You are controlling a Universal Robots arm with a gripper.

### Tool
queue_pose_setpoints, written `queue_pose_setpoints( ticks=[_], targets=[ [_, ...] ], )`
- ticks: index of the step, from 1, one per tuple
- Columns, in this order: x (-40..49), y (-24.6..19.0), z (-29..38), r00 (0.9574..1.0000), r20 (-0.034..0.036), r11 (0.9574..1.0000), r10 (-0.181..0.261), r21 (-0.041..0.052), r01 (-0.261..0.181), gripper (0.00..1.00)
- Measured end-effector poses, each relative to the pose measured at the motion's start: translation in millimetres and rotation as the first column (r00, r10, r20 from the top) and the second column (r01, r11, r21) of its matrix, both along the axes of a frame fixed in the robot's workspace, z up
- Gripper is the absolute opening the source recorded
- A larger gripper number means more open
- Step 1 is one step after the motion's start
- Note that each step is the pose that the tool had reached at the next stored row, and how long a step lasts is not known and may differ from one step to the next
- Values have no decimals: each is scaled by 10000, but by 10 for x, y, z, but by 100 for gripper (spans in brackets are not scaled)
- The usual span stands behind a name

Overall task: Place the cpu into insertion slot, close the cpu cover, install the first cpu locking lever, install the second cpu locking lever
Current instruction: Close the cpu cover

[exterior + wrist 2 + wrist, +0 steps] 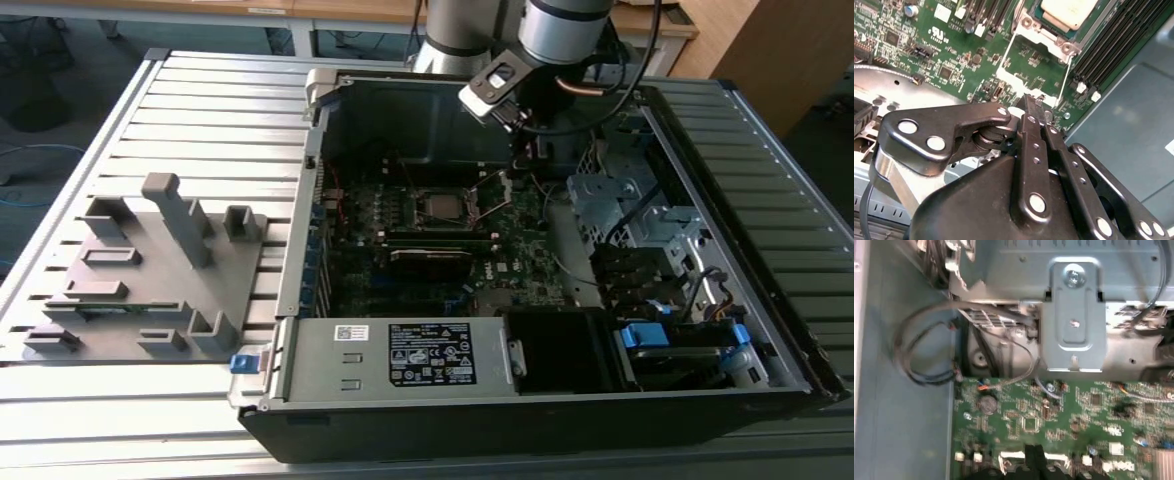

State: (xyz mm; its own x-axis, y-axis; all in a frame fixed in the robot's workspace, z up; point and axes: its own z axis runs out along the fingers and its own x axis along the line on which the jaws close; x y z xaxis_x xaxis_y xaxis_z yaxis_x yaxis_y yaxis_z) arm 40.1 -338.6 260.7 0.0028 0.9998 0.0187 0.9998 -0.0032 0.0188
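The cpu (1069, 10), with a pale metal top, lies in the insertion slot (445, 207) on the green motherboard. The silver cpu cover (1054, 39) stands open, away from it. The cover's thin frame stands up from the socket toward my gripper (1034, 102). In both wrist views the black fingers are pressed together in front of the cover's pale edge. In the exterior view my gripper (525, 158) hangs just behind the socket, inside the open case, with the open cover slanting up to it.
The open computer case (300, 300) lies on a slatted metal table. A labelled grey power-supply box (400, 355) fills its near side. Drive cages and cables (627, 215) crowd the exterior view's right. Long black memory slots (1114, 40) flank the socket. A grey fixture (147, 270) stands left.
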Motion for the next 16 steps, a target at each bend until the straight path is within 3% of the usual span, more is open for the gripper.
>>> queue_pose_setpoints(
  ticks=[9, 16],
  targets=[
    [133, 0, -4, 10000, 0, 10000, 0, 0, 0, 10],
    [142, 0, -10, 10000, 1, 10000, 0, 2, 0, 10]
  ],
)
